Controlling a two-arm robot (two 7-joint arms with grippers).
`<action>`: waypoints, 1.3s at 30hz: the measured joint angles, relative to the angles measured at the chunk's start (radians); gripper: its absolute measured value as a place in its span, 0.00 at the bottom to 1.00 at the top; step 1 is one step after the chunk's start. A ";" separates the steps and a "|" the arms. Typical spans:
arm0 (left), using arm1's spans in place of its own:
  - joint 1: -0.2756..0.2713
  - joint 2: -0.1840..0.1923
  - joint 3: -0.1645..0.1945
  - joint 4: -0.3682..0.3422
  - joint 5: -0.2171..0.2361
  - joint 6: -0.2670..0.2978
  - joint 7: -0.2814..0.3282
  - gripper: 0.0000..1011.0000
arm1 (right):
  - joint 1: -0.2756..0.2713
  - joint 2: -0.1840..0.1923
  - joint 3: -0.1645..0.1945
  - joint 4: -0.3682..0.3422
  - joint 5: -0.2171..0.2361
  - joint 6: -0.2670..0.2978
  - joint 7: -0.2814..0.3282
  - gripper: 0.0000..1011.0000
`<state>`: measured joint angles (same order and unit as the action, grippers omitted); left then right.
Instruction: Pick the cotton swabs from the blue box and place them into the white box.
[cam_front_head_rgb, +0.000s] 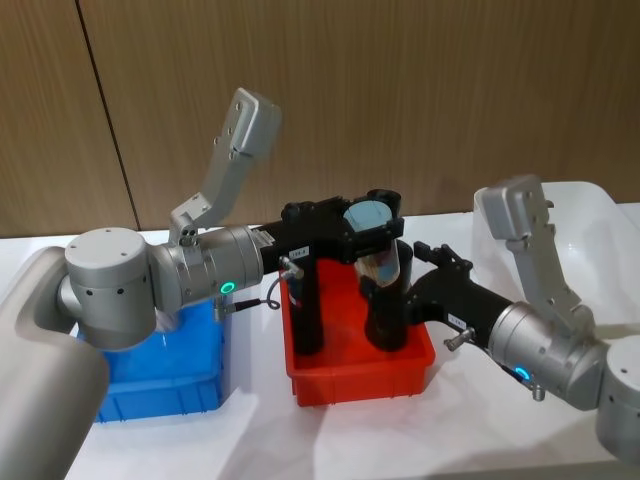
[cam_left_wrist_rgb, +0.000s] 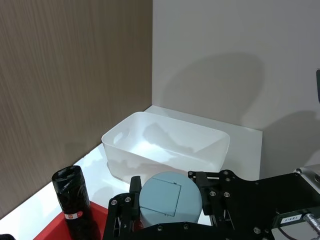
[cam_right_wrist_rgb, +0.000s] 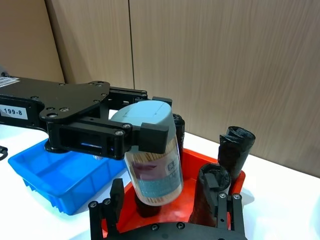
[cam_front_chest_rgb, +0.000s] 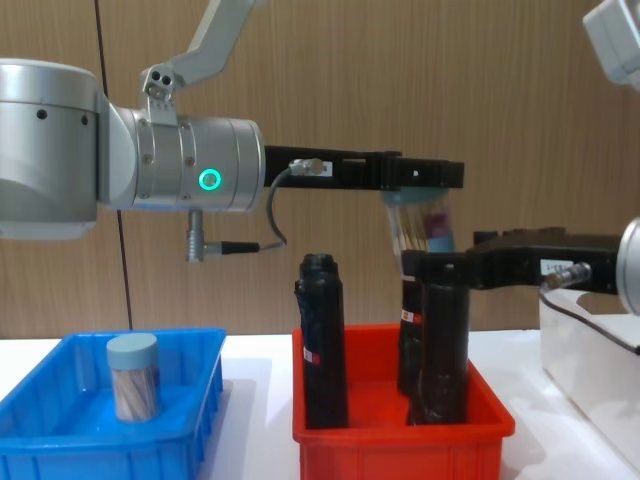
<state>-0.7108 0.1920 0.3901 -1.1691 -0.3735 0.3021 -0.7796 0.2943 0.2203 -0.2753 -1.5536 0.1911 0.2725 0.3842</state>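
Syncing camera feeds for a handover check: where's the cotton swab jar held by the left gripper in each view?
Head view: cotton swab jar at centre, in left gripper, over red bin.
Left wrist view: jar lid between the fingers, red bin corner nearby, white box beyond.
Right wrist view: jar tilted, near open right gripper, red bin behind.
Chest view: jar right of centre, above red bin.
Shared landmark: red bin.

blue box (cam_front_chest_rgb: 100, 452), red bin (cam_front_chest_rgb: 400, 455), white box (cam_left_wrist_rgb: 165, 169)
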 joint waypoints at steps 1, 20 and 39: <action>0.000 0.000 0.000 0.000 0.000 0.000 0.000 0.66 | 0.003 -0.002 -0.001 0.003 0.000 0.000 0.001 0.99; 0.000 0.000 0.000 0.000 0.000 0.000 0.000 0.66 | 0.048 -0.028 -0.014 0.065 -0.015 -0.017 0.016 0.99; 0.000 0.000 0.000 0.000 0.000 0.000 0.001 0.66 | 0.071 -0.037 -0.017 0.107 0.000 -0.041 0.025 0.67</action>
<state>-0.7108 0.1920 0.3898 -1.1693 -0.3737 0.3018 -0.7785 0.3649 0.1835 -0.2922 -1.4465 0.1910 0.2316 0.4093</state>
